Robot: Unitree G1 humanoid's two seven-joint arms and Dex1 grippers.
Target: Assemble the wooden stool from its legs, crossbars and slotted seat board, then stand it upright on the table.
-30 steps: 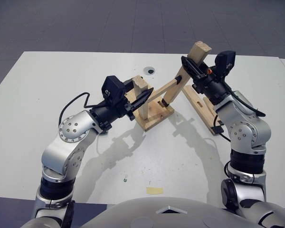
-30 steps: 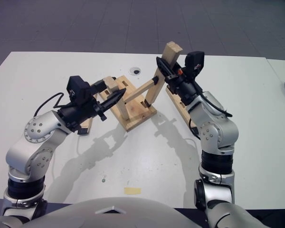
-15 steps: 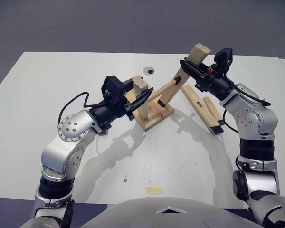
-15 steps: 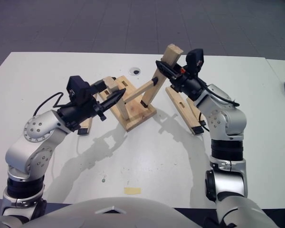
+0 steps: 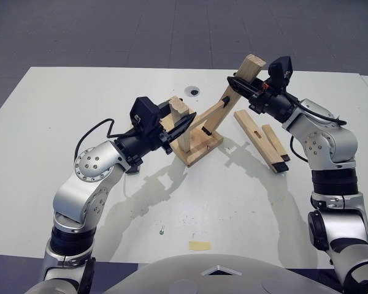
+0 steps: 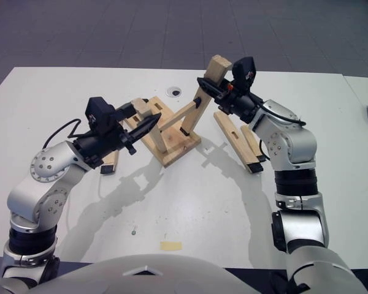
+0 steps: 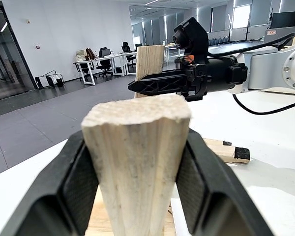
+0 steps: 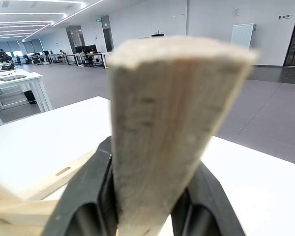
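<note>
Looked down and forward from the head over the surface point(image 5: 61, 122), both eyes on one scene. Sat close behind left pincer point(image 7: 133, 140) and right pincer point(image 8: 152, 157), facing outward. Caught the right pincer also from the left wrist.

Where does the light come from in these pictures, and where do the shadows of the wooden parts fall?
Left eye view: the seat board and upright leg throw soft shadows on the table toward the robot, so the light seems above and beyond. Right wrist view: ceiling light strips glow behind the tilted leg. Left wrist view: bright windows behind.
</note>
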